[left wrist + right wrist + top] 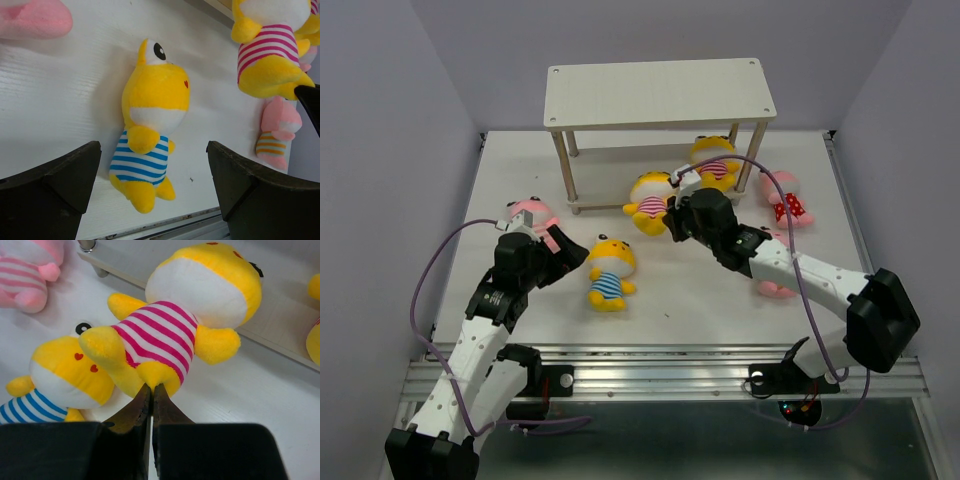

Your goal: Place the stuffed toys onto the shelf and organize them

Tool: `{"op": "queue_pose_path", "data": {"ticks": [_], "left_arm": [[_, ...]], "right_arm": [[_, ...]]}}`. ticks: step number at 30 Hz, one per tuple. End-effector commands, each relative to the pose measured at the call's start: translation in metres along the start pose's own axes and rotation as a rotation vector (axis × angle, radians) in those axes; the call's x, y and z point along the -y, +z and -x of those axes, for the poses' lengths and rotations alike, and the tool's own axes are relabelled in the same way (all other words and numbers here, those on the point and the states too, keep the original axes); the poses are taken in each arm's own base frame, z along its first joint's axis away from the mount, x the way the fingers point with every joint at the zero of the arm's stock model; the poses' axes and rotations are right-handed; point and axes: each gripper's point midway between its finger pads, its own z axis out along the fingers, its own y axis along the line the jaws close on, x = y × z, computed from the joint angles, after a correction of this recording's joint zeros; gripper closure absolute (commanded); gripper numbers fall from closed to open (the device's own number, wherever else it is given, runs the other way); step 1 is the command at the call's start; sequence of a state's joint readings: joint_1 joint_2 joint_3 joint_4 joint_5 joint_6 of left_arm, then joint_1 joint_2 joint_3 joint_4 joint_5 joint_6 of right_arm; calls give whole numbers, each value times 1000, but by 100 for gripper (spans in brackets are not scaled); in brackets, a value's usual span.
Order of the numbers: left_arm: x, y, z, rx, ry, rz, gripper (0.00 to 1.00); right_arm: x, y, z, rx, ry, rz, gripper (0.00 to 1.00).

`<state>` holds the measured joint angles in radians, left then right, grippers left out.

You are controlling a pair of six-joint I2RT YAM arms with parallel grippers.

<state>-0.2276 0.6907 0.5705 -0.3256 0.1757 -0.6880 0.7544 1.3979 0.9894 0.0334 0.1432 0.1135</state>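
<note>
Small two-tier shelf point(660, 92), off-white boards on thin light wooden legs: set at far edge of white table point(700, 300).

Right gripper point(151, 386): jaws pressed together, nipping the lower yellow plush of a yellow stuffed toy in pink-striped outfit point(160, 335). Toy located just in front of the shelf's lower board, left of centre. Seen in right wrist view with head overlapping the board's front edge. Contact between head and board: cannot tell.

Second yellow toy in pink stripes point(713, 160): under the top board, toward the right end. Resting on lower board or not: cannot tell.

Left gripper point(153, 147): fingers spread wide, in the air to the left of a yellow stuffed toy in blue-striped outfit point(152, 125), touching nothing. Toy lying face up on the table, near front centre, well apart from the shelf, feet toward the arm bases.

Pink stuffed toy in pink stripes point(530, 212): on the table just beyond the left wrist, left of the shelf's front left leg.

Pink stuffed toy in red polka-dot outfit point(785, 200): on the table, right of the shelf, near the right forearm.

Pink stuffed toy in orange stripes point(275, 135): on the table beside the right arm, largely hidden under that arm in top view.
</note>
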Motion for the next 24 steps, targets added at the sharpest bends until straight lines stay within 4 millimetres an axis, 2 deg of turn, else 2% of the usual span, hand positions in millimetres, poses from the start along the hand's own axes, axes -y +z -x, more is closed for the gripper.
{"op": "queue_pose_path", "data": {"ticks": [1,3,9,10,12,13,14,15,23,24], "left_arm": [[6,-1,7,32,21,-29,1],[6,-2,7,34,20,-29,1],[5,-2,8,41,17,-21,1],[4,-1,8,40,16,-18,1],[4,0,8,42,14,-18,1],[4,0,9,41,14,-15,1],[4,0,8,38,15,-14,1],[4,0,8,40,15,-14,1],[3,1,9,40,15,-12,1],[3,1,9,40,15,-12,1]], "right_arm": [[2,12,52,148,-31,-10,99],[8,18,56,167,-23,-6,99],[23,42,51,172,-14,36,99],[33,50,45,169,-4,24,99],[34,57,40,173,-1,62,99],[33,60,44,200,1,68,99],[42,68,37,183,7,52,99],[47,72,41,199,12,44,99],[53,95,33,192,34,35,99],[58,96,32,191,38,23,99]]}}
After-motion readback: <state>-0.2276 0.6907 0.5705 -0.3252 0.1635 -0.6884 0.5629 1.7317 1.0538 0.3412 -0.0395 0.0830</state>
